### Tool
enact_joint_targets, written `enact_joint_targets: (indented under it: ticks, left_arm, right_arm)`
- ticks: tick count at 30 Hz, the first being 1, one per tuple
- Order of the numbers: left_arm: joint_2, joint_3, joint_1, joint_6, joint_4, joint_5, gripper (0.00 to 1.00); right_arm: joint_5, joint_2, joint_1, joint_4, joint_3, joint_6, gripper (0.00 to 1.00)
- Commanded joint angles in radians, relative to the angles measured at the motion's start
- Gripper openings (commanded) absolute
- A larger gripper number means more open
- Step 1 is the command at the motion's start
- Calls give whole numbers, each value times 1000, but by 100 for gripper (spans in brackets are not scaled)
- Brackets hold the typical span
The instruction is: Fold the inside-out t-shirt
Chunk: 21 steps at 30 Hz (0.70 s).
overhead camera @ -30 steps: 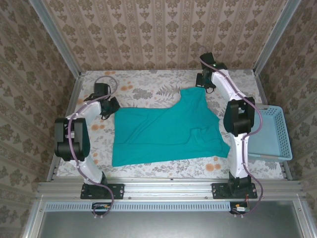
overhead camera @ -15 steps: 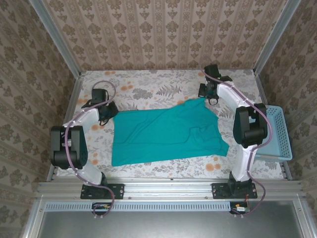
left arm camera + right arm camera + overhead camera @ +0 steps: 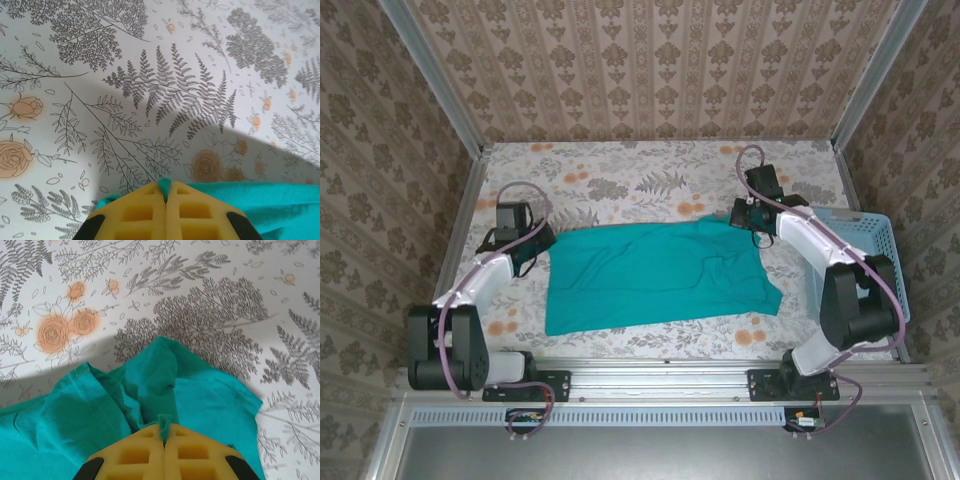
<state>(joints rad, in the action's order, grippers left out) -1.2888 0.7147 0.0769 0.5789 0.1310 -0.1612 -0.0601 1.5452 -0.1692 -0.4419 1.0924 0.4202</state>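
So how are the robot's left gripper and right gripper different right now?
The left gripper pinches the t-shirt's far left corner; the right gripper pinches its far right corner. Only a tiny tip of cloth pokes past the left gripper's pads, while a big crumpled bunch spreads ahead of the right gripper. Both have yellow pads, and both are shut on the teal t-shirt.
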Motion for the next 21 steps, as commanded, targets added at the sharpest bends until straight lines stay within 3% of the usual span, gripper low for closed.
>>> enact_joint_targets:
  ticks: [1,15,21]
  left_arm:
    - [64,-36,-4,-8,-30,0,0]
    - [241,-163,8,10,29,-27,0]
    - [377,-232,35,26,112,18,0]
  right_arm:
    - [15,-89,-7,31,-61,24,0]
    - [21,-269,-15,26,-229,32,0]
    - [-1,-328,-14,13,-280,52,0]
